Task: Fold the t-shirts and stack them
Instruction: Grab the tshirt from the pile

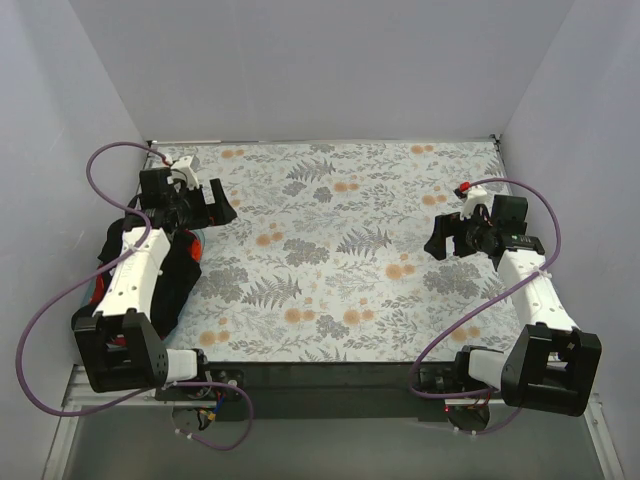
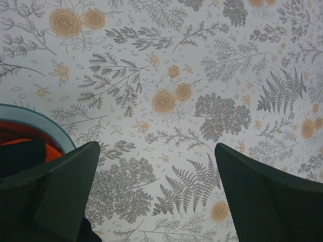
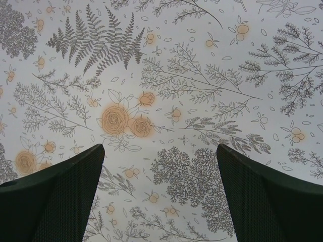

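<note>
The t-shirts lie heaped at the table's left edge under my left arm: a black one with bits of orange-red cloth showing. In the left wrist view, orange-red cloth and black cloth sit inside a teal basket at the lower left. My left gripper is open and empty over the bare tablecloth, just right of the basket. My right gripper is open and empty over the tablecloth at the right, far from the shirts.
A floral-patterned tablecloth covers the table. White walls close in the back and both sides. Purple cables loop from both arms, one beside the left arm and one by the right arm.
</note>
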